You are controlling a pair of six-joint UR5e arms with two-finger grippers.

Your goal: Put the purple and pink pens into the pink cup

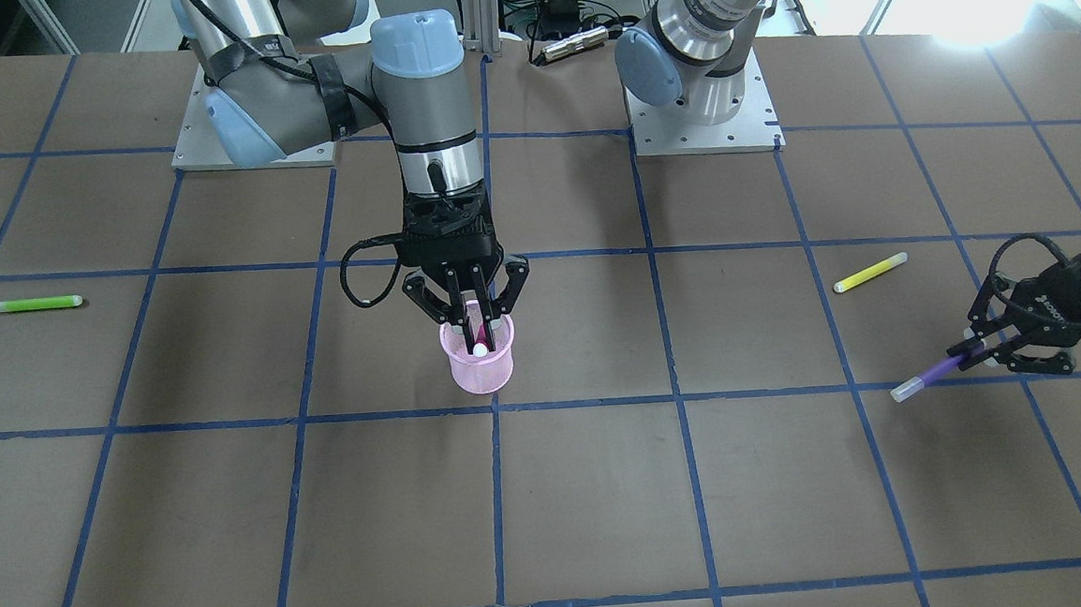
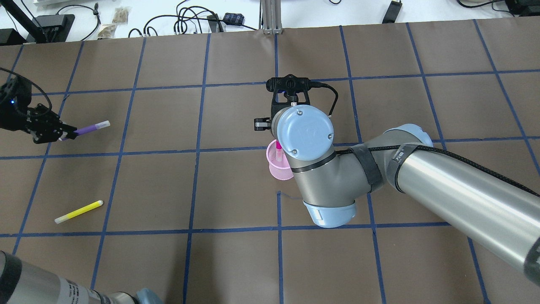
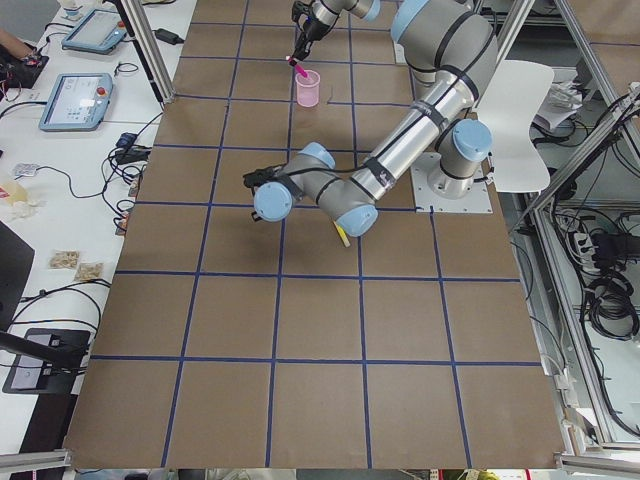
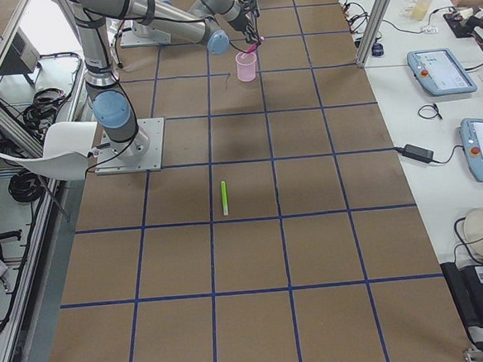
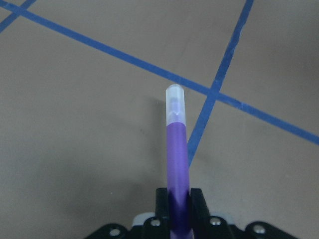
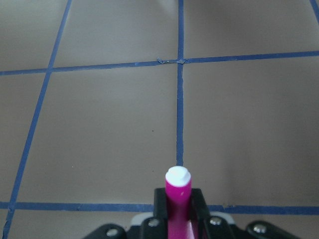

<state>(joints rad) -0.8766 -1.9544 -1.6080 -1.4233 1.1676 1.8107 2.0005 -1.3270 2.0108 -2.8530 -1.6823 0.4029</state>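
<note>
The pink mesh cup [image 1: 481, 368] stands upright near the table's middle and also shows in the overhead view [image 2: 278, 166]. My right gripper [image 1: 478, 331] points down over the cup and is shut on the pink pen [image 1: 481, 337]. The pen's white-capped end sits at the cup's mouth. The right wrist view shows the pink pen [image 6: 178, 199] between the fingers but not the cup. My left gripper [image 2: 63, 134] is at the far left, low over the table. It is shut on the purple pen [image 2: 89, 128], whose clear cap [image 5: 174, 102] sticks out forward.
A yellow pen [image 2: 79, 211] lies on the table near my left gripper, on the robot's side of it. A green pen [image 1: 31, 304] lies far off on my right side. Blue tape lines grid the brown table [image 1: 590, 507].
</note>
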